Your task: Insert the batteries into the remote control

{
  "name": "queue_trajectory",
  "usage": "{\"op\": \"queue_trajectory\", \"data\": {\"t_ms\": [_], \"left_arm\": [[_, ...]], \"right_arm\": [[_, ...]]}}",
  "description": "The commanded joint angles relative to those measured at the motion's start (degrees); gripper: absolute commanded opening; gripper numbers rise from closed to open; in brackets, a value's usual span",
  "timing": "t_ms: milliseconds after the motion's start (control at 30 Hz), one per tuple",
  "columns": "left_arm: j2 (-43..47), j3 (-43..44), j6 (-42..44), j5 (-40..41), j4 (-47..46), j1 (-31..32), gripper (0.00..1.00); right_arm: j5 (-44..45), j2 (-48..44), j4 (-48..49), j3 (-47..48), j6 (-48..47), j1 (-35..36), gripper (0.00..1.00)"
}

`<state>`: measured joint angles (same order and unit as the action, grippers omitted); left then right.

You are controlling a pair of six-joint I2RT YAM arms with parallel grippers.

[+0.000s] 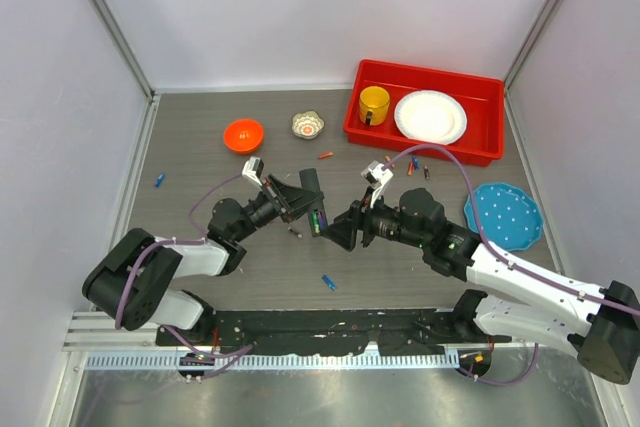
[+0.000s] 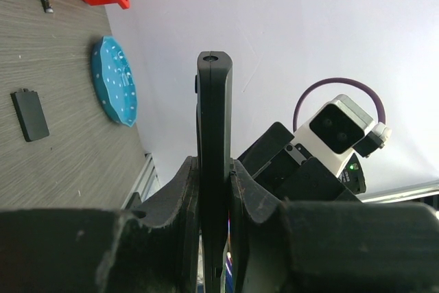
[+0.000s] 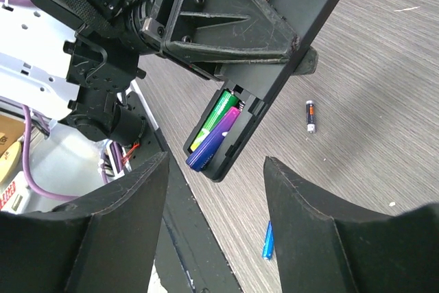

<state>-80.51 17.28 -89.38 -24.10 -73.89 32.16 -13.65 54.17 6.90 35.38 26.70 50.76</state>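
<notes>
L claw (image 2: 214,169) clamps the remote control (image 2: 214,114) clear of the surface (image 1: 420,277), slot turned so R claw (image 1: 340,229), open & empty at its 4 o'clock, can reach the green battery (image 3: 216,118) & purple battery (image 3: 214,143) inside, prob. not fully seated; spare blue battery (image 1: 328,282) at 6 o'clock.

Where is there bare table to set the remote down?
Bare: the near strip between the blue battery and the right arm; the far-left corner behind the orange bowl. Crowded: mid-table, where the left gripper holds the remote facing the open right gripper, and loose batteries beside the red bin.
</notes>
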Motion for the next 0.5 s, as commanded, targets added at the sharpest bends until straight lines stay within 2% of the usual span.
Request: {"op": "queue_trajectory", "data": {"t_ms": [0,467], "left_arm": [[0.7,1.9,0.1,-0.8,-14.7,0.3,0.0],[1.1,1.7,0.2,-0.7,-14.7,0.8,0.0]], "right_arm": [[-1.4,0.1,2.8,1.0,-1.6,-0.3,0.62],[-1.3,1.1,2.4,1.2,-1.3,-0.8,0.56]]}}
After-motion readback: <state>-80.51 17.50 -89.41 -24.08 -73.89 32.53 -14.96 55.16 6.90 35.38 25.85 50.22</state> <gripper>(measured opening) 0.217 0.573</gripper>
